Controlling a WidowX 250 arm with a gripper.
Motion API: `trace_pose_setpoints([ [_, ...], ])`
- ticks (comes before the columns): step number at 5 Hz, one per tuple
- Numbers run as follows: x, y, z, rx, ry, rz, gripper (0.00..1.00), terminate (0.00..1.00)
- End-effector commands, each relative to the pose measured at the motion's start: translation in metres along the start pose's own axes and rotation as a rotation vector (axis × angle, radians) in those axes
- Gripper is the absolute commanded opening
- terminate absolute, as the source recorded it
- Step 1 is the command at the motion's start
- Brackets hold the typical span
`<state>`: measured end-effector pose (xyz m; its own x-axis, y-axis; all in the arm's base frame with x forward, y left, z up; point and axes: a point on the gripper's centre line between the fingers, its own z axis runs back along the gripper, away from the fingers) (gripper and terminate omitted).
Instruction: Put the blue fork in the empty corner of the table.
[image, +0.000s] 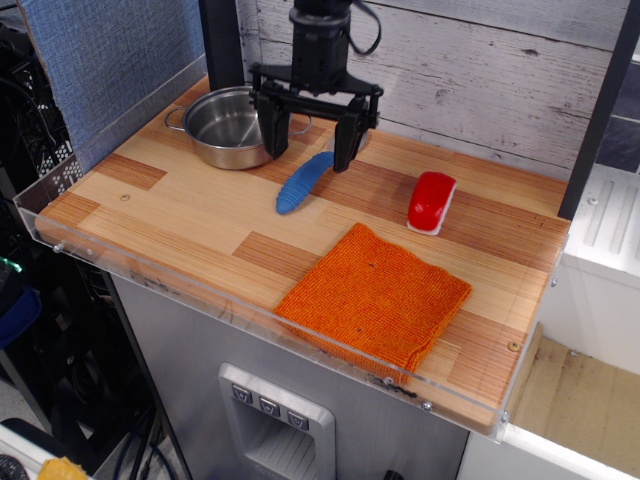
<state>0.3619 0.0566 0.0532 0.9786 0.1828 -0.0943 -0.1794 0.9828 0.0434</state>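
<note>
The blue fork (302, 184) lies on the table (190, 225), its ribbed blue handle pointing to the front left. Its silver head is hidden behind my gripper. My gripper (307, 153) is open, fingers pointing down, low over the fork's upper end. One finger stands left of the handle, the other finger (343, 150) right of it. The empty corner (95, 195), with a darker brown patch and a small screw, is at the left front of the table.
A steel pot (225, 125) stands at the back left, close to my left finger. A red block (431, 202) lies to the right. An orange cloth (375, 292) covers the front middle. A clear acrylic rim (200, 290) edges the table.
</note>
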Motion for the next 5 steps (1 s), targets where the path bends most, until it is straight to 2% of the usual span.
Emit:
trace_pose_setpoints([
  [1,0.003,0.013,-0.005,0.032,-0.044,-0.037,1.00,0.00],
  [3,0.011,0.011,-0.024,0.057,-0.050,-0.124,1.00,0.00],
  [4,0.018,0.007,-0.032,0.020,-0.053,-0.172,1.00,0.00],
  [5,0.021,0.006,-0.040,-0.008,-0.027,-0.193,1.00,0.00],
])
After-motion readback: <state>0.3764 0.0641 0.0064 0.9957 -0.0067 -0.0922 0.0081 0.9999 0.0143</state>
